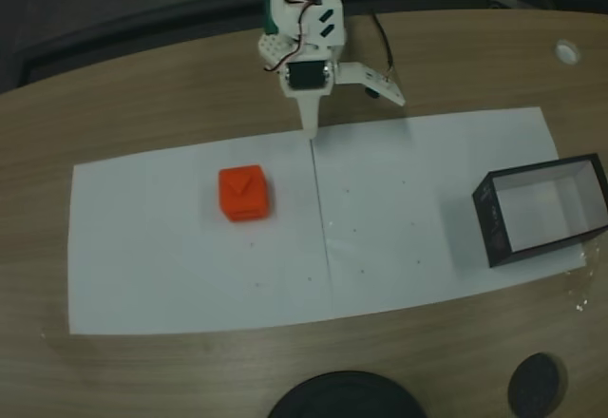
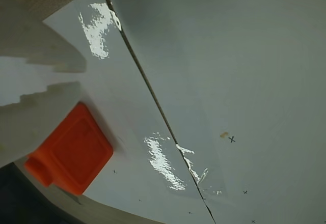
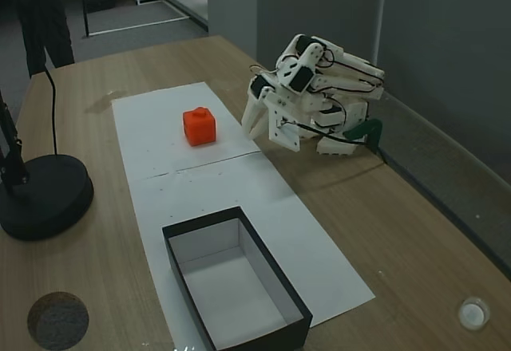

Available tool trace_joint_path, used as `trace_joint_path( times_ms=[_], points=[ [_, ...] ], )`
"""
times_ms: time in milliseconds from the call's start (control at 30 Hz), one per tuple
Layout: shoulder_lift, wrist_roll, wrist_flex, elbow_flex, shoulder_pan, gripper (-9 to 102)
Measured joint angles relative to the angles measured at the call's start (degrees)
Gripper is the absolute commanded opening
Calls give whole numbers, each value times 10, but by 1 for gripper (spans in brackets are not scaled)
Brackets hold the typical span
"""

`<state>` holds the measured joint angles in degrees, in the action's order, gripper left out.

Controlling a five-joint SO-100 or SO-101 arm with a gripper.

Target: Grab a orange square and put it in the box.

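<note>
Right now the orange square (image 1: 244,194) sits flat on the white paper sheet (image 1: 190,275), left of the seam between the two sheets in a fixed view, its triangular mark facing up. The gripper (image 1: 353,97) hangs at the far edge of the paper, just beyond the seam, with its fingers spread apart and nothing between them; one white finger (image 1: 310,117) points down at the sheet and the other (image 1: 376,80) angles off to the right. The cube lies in front of the gripper and left of it in the fixed view, apart from both fingers. In the wrist view the cube (image 2: 74,152) shows at lower left. The box (image 1: 543,209) stands open-topped on the paper's right end, well apart from the cube.
</note>
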<state>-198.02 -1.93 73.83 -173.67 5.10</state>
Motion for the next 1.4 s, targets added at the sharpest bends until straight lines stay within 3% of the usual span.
trace_joint_path(
  times_ms=[1400],
  points=[
    [0, 1, 0, 0, 0, 0]
  ],
)
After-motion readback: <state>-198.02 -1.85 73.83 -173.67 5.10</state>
